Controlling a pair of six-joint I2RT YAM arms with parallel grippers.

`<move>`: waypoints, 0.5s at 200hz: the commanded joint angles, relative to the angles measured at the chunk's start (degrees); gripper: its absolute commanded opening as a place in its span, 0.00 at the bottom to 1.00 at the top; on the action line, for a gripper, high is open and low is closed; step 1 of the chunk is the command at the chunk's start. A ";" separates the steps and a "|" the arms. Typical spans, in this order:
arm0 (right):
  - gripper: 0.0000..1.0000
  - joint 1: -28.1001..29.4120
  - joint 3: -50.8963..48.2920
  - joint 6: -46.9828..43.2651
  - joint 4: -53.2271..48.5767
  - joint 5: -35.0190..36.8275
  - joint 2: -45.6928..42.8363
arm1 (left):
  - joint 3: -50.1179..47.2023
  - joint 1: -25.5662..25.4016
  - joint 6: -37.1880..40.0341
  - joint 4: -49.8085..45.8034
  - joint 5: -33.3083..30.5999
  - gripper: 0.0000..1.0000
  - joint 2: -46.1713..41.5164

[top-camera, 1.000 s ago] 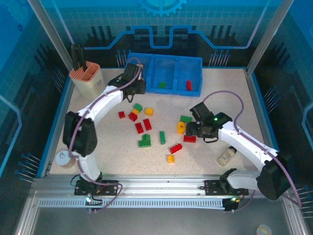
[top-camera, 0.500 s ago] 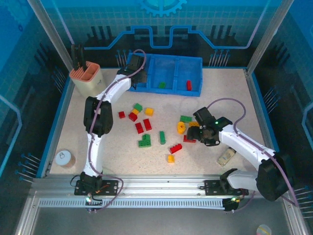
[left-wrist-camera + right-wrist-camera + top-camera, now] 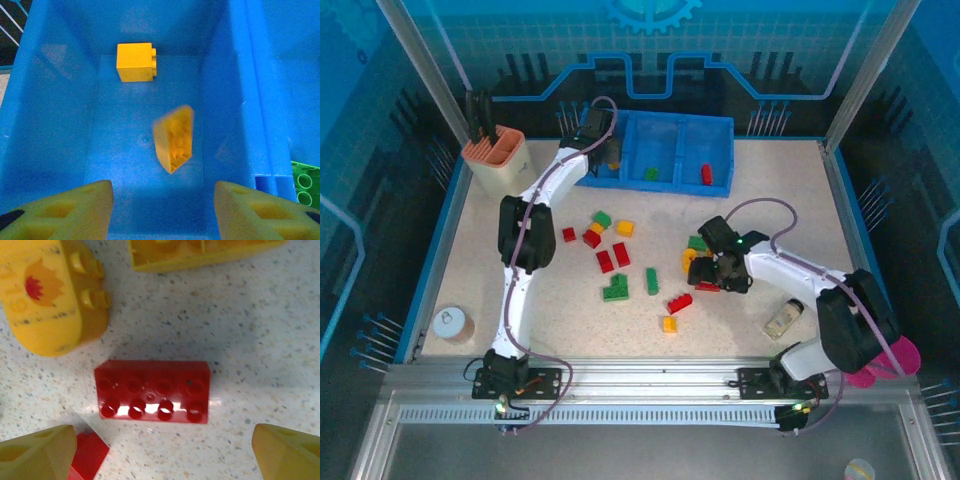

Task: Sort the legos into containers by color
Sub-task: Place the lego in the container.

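Bricks in the tray: we count four. A square yellow brick (image 3: 135, 61) lies by the far wall of the left compartment (image 3: 50, 125). A blurred yellow brick (image 3: 174, 138) shows tilted on edge at its middle. One green brick (image 3: 650, 173) lies in the middle compartment and one red brick (image 3: 706, 174) in the right one.
Bricks on the table: from above we count six red, four green and four yellow, scattered between the tray and the near rail. The right wrist view adds part of another yellow piece at its top edge.
Tray: the blue tray (image 3: 665, 187) sits at the far edge of the table (image 3: 780, 200), with three compartments side by side.
Left gripper: the left gripper (image 3: 162, 212) hangs over the left compartment. Its fingers are apart, with nothing between them, and both yellow bricks lie clear of it.
Right gripper: the right gripper (image 3: 162, 455) is spread wide above a long red brick (image 3: 152, 391), one finger on either side, touching neither end. A rounded yellow piece (image 3: 50, 295) lies just beside that brick, and a red corner (image 3: 87, 457) shows next to the left-hand finger.
Edges: blue edging runs along the sides and far edge of the table. A beige holder (image 3: 495, 160) stands in the far left corner.
Open room: we see bare table right of the tray and along the near left. The bricks crowd the middle.
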 commanded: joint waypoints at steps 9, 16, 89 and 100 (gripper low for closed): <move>0.90 0.86 3.09 -0.98 0.97 -0.19 4.79 | 0.58 0.28 0.07 -1.30 2.80 0.59 -2.13; 0.90 1.07 3.43 -1.09 0.87 -0.17 6.03 | -0.30 0.28 0.15 -0.93 3.19 0.59 -3.12; 0.74 2.88 5.66 -1.60 0.68 0.73 13.70 | -5.68 0.20 2.17 -2.75 5.30 0.65 -14.21; 0.68 2.89 5.60 -1.93 0.53 0.73 14.17 | -6.10 0.06 2.20 -3.69 5.78 0.65 -15.71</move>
